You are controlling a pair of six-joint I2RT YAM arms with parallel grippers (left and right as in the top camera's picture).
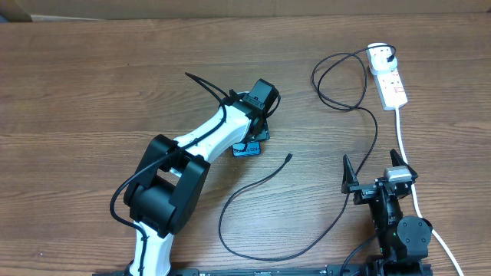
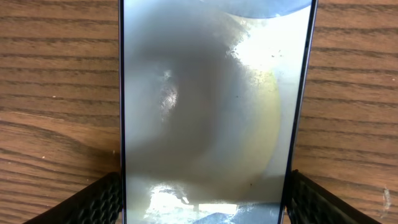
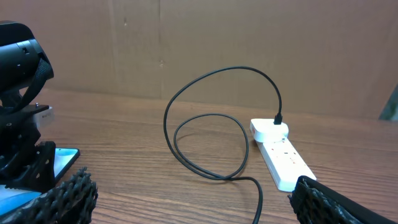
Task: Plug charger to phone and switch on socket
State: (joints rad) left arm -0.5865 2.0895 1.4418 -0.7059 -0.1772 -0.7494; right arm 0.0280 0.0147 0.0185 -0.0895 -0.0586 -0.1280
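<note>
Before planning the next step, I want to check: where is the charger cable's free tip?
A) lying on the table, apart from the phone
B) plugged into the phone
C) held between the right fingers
A: in the overhead view, the charger tip lies on the table, a gap away from the phone.

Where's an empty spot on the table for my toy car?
Left of the left arm, the table is bare wood. So is the far strip beyond the phone. It's crowded on the right, by the charger, socket and right gripper.
</note>
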